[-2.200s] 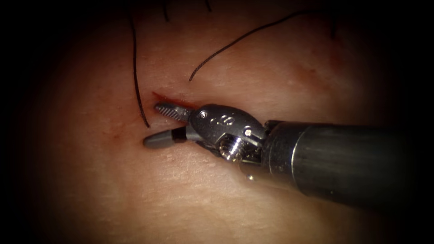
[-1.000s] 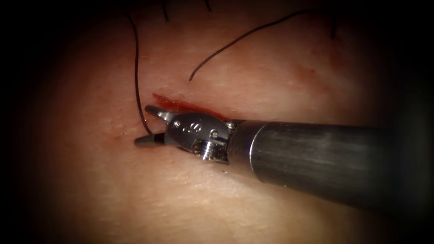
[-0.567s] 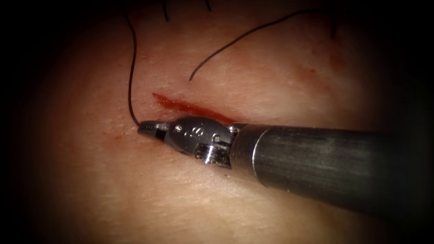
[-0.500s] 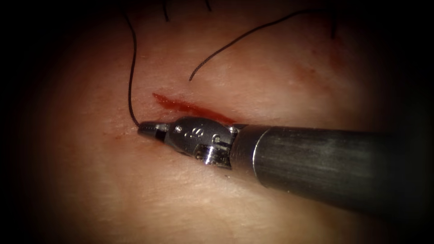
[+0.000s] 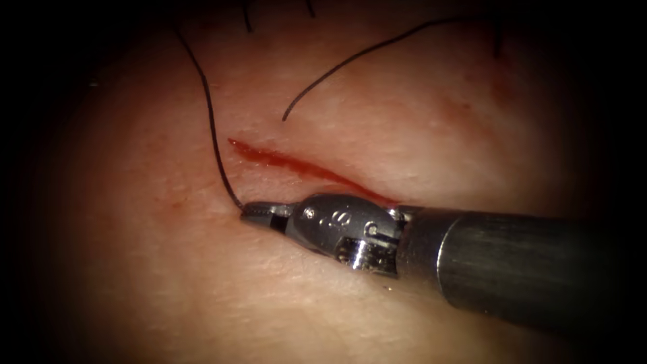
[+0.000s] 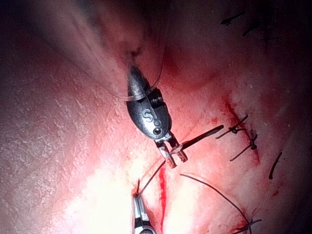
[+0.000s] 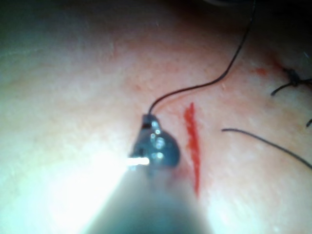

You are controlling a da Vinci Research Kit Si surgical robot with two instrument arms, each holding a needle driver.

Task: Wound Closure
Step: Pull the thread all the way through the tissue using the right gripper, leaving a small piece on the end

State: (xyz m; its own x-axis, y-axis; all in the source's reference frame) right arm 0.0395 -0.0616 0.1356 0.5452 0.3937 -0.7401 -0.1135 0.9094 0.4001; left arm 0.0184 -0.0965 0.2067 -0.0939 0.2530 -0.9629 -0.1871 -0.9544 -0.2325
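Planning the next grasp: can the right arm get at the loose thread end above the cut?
Probably not yet: nothing blocks the loose thread end, but its hand is shut on the other thread.

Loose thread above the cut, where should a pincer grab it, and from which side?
Probably just behind its free tip: the loose thread lies flat on bare tissue there, clear of the cut. Come from above, pincer set across the strand. The right tool is shut on the other thread's end; the left tool sits well away from that tip.
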